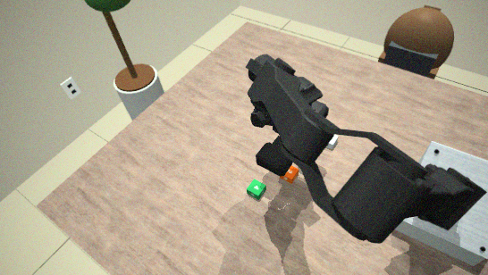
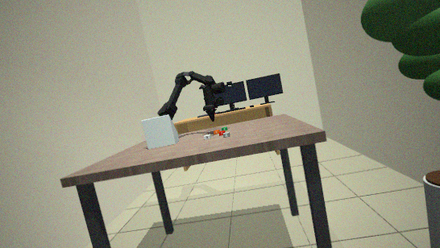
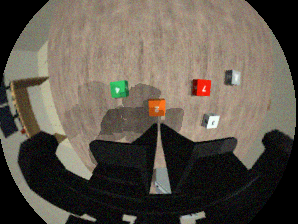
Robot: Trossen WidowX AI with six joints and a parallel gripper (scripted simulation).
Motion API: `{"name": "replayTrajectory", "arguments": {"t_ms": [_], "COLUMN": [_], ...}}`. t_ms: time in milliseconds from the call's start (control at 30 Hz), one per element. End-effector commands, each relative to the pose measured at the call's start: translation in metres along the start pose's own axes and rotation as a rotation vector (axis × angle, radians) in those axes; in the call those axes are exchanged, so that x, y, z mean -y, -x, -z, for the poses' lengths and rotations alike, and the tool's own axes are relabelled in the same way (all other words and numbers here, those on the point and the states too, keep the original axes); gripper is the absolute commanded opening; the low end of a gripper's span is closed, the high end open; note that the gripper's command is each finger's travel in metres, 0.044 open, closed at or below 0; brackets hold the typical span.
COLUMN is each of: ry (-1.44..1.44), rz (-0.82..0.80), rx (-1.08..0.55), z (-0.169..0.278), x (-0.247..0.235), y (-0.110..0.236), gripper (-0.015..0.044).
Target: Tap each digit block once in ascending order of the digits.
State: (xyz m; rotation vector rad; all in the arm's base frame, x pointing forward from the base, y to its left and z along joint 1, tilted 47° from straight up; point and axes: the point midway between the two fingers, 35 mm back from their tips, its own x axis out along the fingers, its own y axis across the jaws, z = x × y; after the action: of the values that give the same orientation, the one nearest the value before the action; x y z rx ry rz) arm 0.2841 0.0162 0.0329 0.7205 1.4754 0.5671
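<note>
Several small digit blocks lie on the wooden table (image 1: 179,147) (image 2: 258,137): a green one (image 1: 256,188) (image 2: 224,129) (image 3: 119,87), an orange one (image 1: 290,173) (image 2: 217,131) (image 3: 156,106), a red one (image 2: 222,133) (image 3: 201,87), a grey one (image 2: 226,135) (image 3: 232,76) and a white one (image 1: 332,142) (image 2: 207,137) (image 3: 210,120). Some of the digits can be read in the wrist view. My gripper (image 2: 211,117) (image 3: 158,125) is shut with nothing between the fingers. It hangs above the blocks, its tips pointing just short of the orange block in the wrist view. The arm hides the red block in the top view.
The arm's pale grey base box (image 1: 451,161) (image 2: 159,132) stands at the table's edge. A potted plant (image 1: 136,89) stands on the floor beside the table. A desk with two monitors (image 2: 263,86) stands behind the table.
</note>
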Motion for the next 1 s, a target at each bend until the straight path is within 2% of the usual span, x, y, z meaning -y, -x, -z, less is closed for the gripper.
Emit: {"name": "replayTrajectory", "arguments": {"t_ms": [0, 200, 400, 467, 667, 733, 867, 967], "ry": [0.011, 0.01, 0.009, 0.011, 0.012, 0.011, 0.012, 0.012], "rz": [0.005, 0.009, 0.019, 0.013, 0.013, 0.014, 0.01, 0.009], "rx": [0.024, 0.026, 0.026, 0.025, 0.025, 0.025, 0.025, 0.025], "z": [-0.001, -0.001, 0.021, 0.031, 0.032, 0.03, 0.03, 0.03], "x": [-0.001, 0.011, 0.119, 0.14, 0.143, 0.144, 0.143, 0.143], "y": [0.047, 0.05, 0.052, 0.051, 0.05, 0.036, -0.028, -0.031], "gripper": [0.002, 0.002, 0.002, 0.002, 0.002, 0.002, 0.002, 0.002]}}
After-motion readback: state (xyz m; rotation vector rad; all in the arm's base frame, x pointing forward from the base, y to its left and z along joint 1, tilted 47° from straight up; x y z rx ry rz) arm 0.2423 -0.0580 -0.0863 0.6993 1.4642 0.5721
